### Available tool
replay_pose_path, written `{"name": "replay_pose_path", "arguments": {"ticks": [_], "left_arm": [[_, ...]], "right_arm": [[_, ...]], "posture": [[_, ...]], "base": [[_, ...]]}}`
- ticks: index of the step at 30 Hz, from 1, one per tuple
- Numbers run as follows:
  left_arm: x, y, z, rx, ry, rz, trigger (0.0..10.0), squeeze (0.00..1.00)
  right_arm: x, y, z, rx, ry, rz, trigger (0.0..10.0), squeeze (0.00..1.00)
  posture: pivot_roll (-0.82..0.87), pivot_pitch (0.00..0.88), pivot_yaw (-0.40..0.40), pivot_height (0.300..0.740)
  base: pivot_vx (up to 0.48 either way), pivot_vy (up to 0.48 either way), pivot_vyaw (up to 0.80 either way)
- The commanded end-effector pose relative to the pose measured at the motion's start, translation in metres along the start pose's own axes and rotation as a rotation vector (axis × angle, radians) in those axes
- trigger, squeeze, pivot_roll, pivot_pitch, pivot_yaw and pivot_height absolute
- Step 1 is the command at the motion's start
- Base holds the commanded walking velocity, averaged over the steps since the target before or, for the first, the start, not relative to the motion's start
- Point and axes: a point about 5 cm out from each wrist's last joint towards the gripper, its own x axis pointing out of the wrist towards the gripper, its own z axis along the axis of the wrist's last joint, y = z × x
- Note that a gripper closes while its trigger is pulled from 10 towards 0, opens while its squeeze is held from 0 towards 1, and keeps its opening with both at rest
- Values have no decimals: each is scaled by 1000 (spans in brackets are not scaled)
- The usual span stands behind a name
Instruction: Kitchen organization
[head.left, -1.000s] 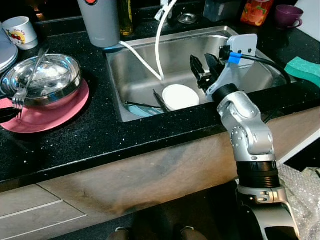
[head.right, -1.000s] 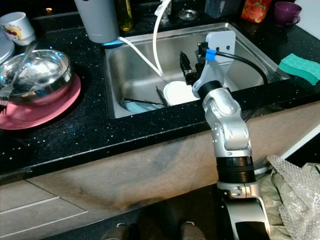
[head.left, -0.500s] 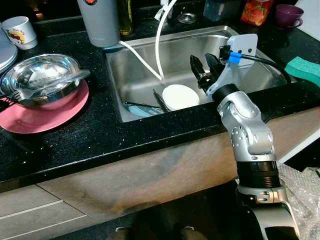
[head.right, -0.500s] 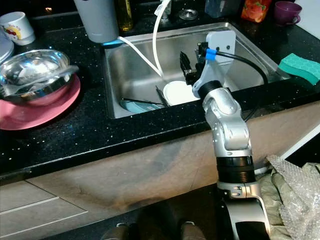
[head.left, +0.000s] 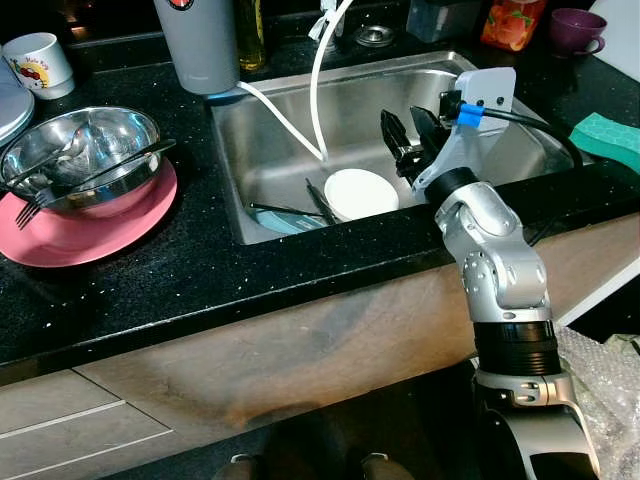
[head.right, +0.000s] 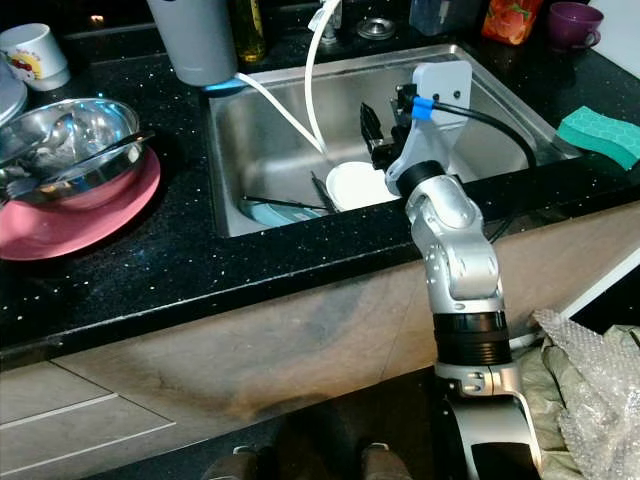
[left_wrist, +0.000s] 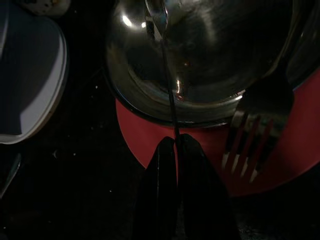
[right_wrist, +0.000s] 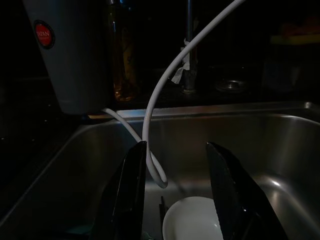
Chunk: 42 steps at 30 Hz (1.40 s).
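A steel bowl (head.left: 100, 135) sits on a pink plate (head.left: 100, 230) on the black counter at the left. My left gripper (left_wrist: 175, 142) is shut on the handle of a spoon (left_wrist: 167, 75), whose head lies inside the bowl. A fork (head.left: 100, 175) leans across the bowl's rim with its tines over the plate. My right gripper (head.left: 410, 135) hangs open over the sink (head.left: 350, 100), well above and to the right of a white dish (head.left: 362, 193) on its floor, holding nothing.
A blue plate (head.left: 280, 218) with dark utensils lies in the sink beside the white dish. A white hose (head.left: 318, 90) loops into the sink. Behind stand a grey jug (head.left: 200, 45) and a white mug (head.left: 40, 62). At the right are a green sponge (head.left: 610, 135) and a purple cup (head.left: 578, 28).
The cutlery at the bowl has shifted: the fork now lies across the rim with its tines on the plate, and the spoon lies in the bowl. The right arm has not moved.
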Motion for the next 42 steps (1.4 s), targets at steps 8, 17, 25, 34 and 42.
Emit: {"name": "replay_pose_path", "arguments": {"ticks": [8, 17, 25, 34, 42], "left_arm": [[-2, 12, 29, -45, -213, 88, 0, 0], [-5, 6, 50, -112, -351, 13, 0, 0], [8, -18, 80, -155, -605, -99, 0, 0], [58, -100, 114, -226, -832, -253, 0, 0], [78, -124, 111, -139, -775, -273, 0, 0]], "right_arm": [[1, -3, 1, 5, -9, -3, 10000, 0], [1, -4, 2, 3, -12, -5, 10000, 0], [2, -3, 2, 6, -13, -4, 10000, 0], [3, 0, 3, 13, -24, -7, 10000, 0], [1, -2, 2, 6, -21, -12, 10000, 0]], "posture": [[45, 145, -5, 740], [46, 142, -4, 740], [51, 139, -10, 740], [44, 131, -2, 740], [42, 129, 3, 740]], "base": [[0, 0, 0], [0, 0, 0], [0, 0, 0], [0, 0, 0], [0, 0, 0]]}}
